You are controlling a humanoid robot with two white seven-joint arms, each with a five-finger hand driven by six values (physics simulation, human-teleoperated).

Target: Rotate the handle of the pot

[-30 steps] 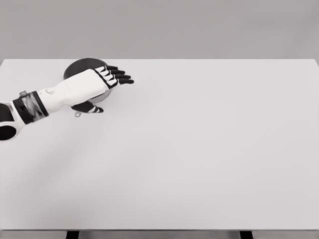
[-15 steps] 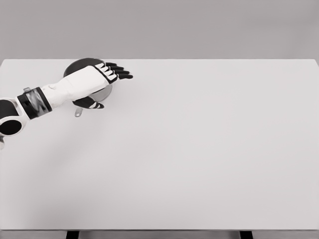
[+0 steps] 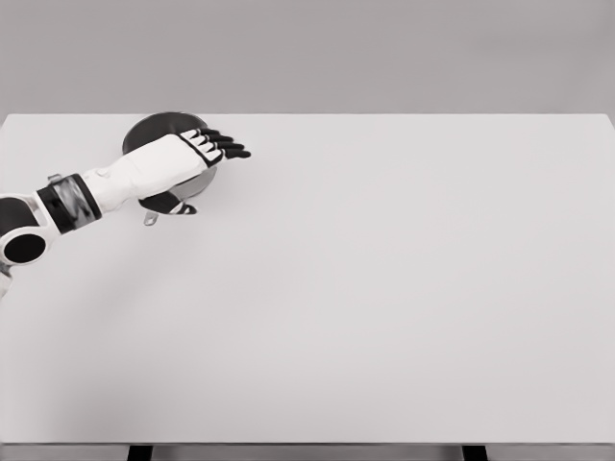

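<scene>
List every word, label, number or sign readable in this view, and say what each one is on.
None can be read.
The pot, dark and mostly covered by the left hand, shows no marking.
The white table carries no print.
The dark band on the left forearm is blurred; if it bears any label, it is illegible.

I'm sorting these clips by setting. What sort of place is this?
Most likely a bare simulated test bench, not a real kitchen: a plain white table against a blank grey wall, holding only a dark pot at the far left, with the left hand over it.
</scene>
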